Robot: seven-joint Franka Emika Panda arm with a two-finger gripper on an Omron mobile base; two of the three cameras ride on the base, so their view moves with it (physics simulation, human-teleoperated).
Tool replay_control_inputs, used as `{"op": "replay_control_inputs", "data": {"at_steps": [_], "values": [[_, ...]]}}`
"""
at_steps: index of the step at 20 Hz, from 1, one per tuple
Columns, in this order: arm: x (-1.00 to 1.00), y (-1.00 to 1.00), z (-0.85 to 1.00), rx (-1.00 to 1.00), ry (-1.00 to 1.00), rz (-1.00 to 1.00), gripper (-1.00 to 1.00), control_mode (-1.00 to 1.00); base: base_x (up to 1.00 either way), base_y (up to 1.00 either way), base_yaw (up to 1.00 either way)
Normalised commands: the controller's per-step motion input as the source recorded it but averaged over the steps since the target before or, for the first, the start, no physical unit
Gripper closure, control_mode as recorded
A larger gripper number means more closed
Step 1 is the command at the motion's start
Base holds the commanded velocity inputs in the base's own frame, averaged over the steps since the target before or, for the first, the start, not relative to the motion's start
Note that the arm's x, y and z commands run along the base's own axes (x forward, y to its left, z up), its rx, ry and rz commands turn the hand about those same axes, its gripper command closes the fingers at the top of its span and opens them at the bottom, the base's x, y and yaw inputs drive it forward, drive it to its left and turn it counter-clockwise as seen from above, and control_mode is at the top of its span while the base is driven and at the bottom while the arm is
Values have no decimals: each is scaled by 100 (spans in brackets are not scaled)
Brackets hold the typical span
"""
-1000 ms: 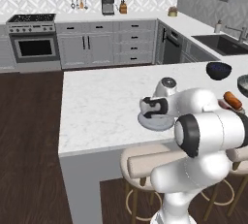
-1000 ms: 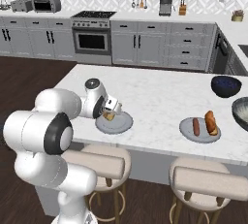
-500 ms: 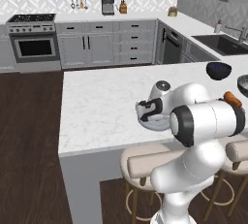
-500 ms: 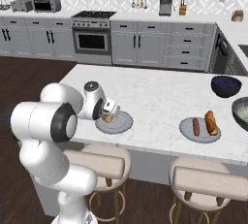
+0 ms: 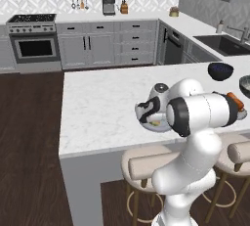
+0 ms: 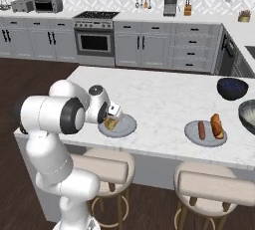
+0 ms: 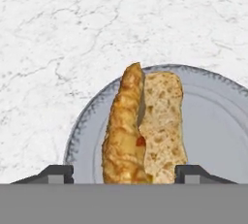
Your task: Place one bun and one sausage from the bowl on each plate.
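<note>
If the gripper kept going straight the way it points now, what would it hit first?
Probably the bun between the fingertips of the gripper, then the plate under it; how far off the plate lies is unclear.

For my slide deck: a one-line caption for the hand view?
Gripper holding a split bun over a grey plate on the marble counter.

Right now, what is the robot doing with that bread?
The robot's end effector is low over the near plate, with a bun between its fingers; whether they grip it is unclear. The other plate already has a bun and a sausage. The grey bowl sits at the counter's far right.
</note>
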Motion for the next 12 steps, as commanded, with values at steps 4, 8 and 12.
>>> {"op": "replay_control_inputs", "data": {"at_steps": [4, 8, 12], "values": [[-3, -2, 1, 0, -2, 0, -100, -100, 0, 0, 0], [-33, -10, 66, 1, -2, 0, -100, -100, 0, 0, 0], [-83, -6, 89, 0, -3, 0, -100, -100, 0, 0, 0]]}}
